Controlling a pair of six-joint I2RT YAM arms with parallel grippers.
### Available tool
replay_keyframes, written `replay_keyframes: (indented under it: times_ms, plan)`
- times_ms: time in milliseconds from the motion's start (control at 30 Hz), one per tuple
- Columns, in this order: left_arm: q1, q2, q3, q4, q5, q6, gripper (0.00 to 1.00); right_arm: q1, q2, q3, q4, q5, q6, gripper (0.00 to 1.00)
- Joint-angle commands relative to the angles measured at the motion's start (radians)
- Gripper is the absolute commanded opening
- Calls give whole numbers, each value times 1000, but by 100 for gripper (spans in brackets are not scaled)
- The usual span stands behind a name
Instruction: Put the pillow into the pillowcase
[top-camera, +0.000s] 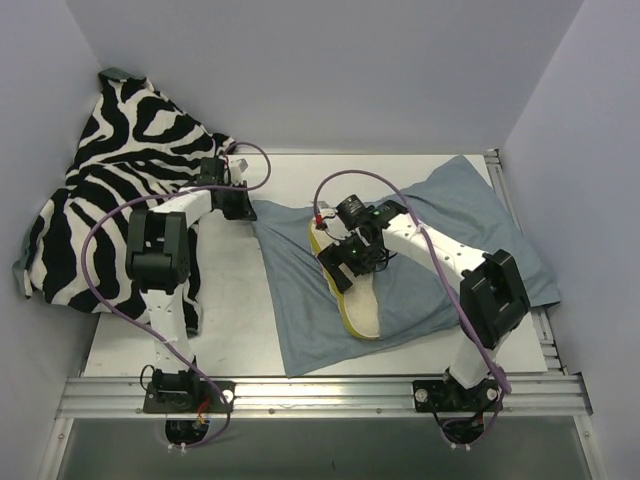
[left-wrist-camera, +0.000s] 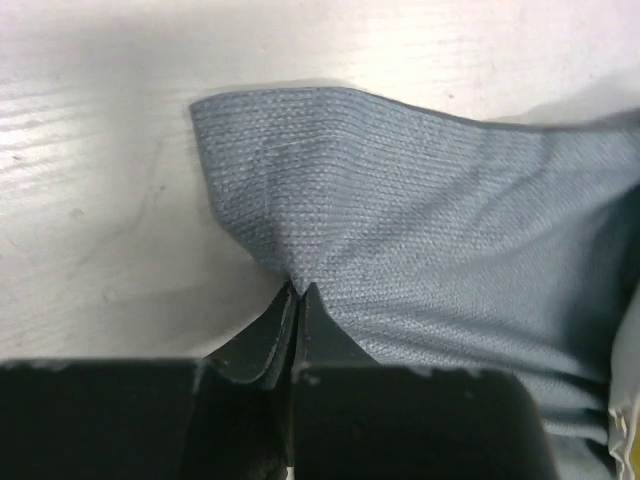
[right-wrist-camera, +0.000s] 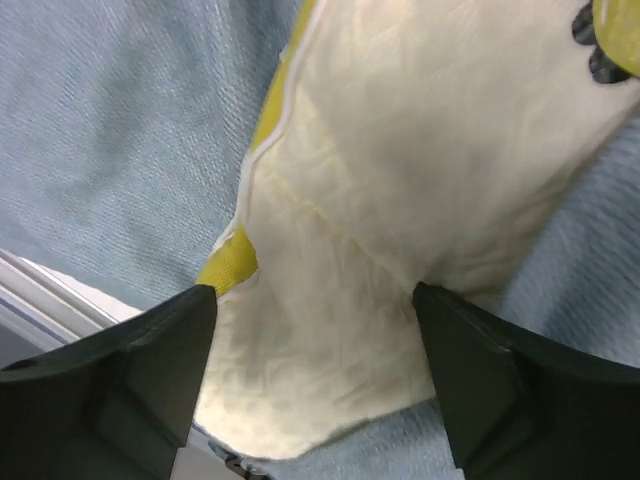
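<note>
The grey-blue pillowcase (top-camera: 440, 240) lies spread across the table's middle and right. The cream pillow (top-camera: 362, 298) with its yellow edge lies on it, partly under cloth at its right side. My left gripper (top-camera: 245, 205) is shut on the pillowcase's far left corner; in the left wrist view the closed fingertips pinch the cloth (left-wrist-camera: 400, 220) at the gripper (left-wrist-camera: 297, 290). My right gripper (top-camera: 345, 262) is open over the pillow's middle; in the right wrist view the gripper (right-wrist-camera: 315, 300) straddles the pillow (right-wrist-camera: 400, 180), one fingertip (right-wrist-camera: 195, 310) by the yellow edge (right-wrist-camera: 228, 265).
A black-and-white zebra-print cloth (top-camera: 110, 180) lies heaped at the left, against the wall and under the left arm. Grey walls close the left, back and right. A metal rail (top-camera: 320, 390) runs along the near edge.
</note>
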Motion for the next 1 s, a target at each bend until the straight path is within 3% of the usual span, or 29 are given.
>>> replay_keyframes:
  times_ms: [0,200,333,400,467,633,700,733,767,800,833,867,900,967]
  plan:
    - [-12,-100,-26,63,50,51,0,-1,13,144,-138,58,-11,85]
    - [-82,-176,-143,89,62,59,0,32,100,375,-84,145,54,91]
    - [-71,-195,-155,84,44,51,0,65,245,488,-130,231,106,92]
    - [-57,-193,-155,84,42,42,0,71,283,496,-147,243,135,93]
    - [-48,-187,-152,84,44,37,0,72,333,486,-144,305,141,100]
    - [-31,-175,-154,89,12,39,0,51,456,463,-118,369,129,98]
    - [-23,-169,-149,80,-8,48,0,31,477,455,-119,357,114,82]
    - [-14,-158,-145,74,-21,54,0,19,475,457,-123,340,114,50]
    - [-5,-152,-129,66,-30,79,0,-12,461,457,-130,288,114,33]
    - [7,-141,-122,55,-36,88,0,-26,398,452,-133,244,89,6]
    - [18,-137,-117,54,-35,97,0,-46,354,447,-133,178,81,0]
    - [41,-133,-111,54,-28,111,0,-62,305,440,-132,112,75,0]
    - [52,-130,-94,52,-25,117,0,-108,251,424,-107,-81,69,0]
    - [75,-129,-74,51,-7,126,0,-159,90,340,-40,-248,96,0]
